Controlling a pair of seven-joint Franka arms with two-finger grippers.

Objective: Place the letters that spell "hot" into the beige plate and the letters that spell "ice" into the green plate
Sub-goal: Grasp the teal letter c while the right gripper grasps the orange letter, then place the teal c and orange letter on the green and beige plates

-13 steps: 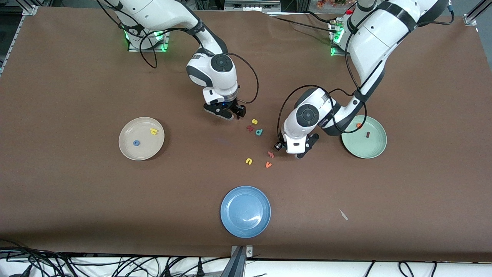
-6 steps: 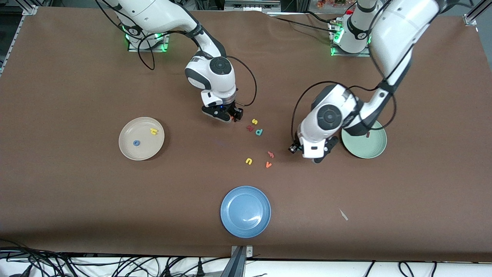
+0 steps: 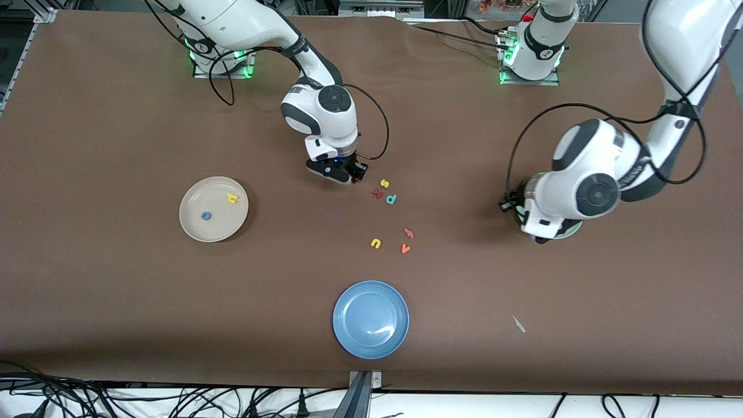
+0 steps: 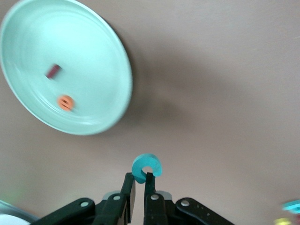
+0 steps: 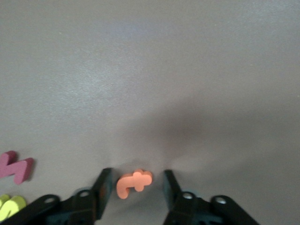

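- The brown table (image 3: 116, 290) carries three plates and a scatter of small foam letters near its middle.
- The left arm reaches from its base toward the green plate. The right arm reaches to the letters in the middle of the table.
- The beige plate (image 3: 194, 226) sits toward the right arm's end. It holds the yellow h (image 3: 233, 198) and the blue o (image 3: 206, 216).
- The green plate (image 4: 93, 56) sits toward the left arm's end, mostly hidden under the left arm in the front view. It holds the dark red i (image 4: 53, 71) and the orange e (image 4: 66, 102).
- The blue plate (image 3: 351, 302) lies nearest the front camera, between the other two.
- The left gripper (image 4: 139, 180) hangs in the air by the green plate's rim, its fingers pinching the teal c (image 4: 147, 167).
- The right gripper (image 5: 136, 187) is low at the table, its fingers spread on either side of the orange t (image 5: 133, 183), with a gap on each side.
- Just beside the right gripper lie the yellow s (image 3: 383, 183), a red letter (image 3: 378, 193) and the teal p (image 3: 392, 200).
- Nearer the front camera lie the yellow u (image 3: 376, 243), the orange v (image 3: 406, 249) and an orange-red letter (image 3: 409, 233).
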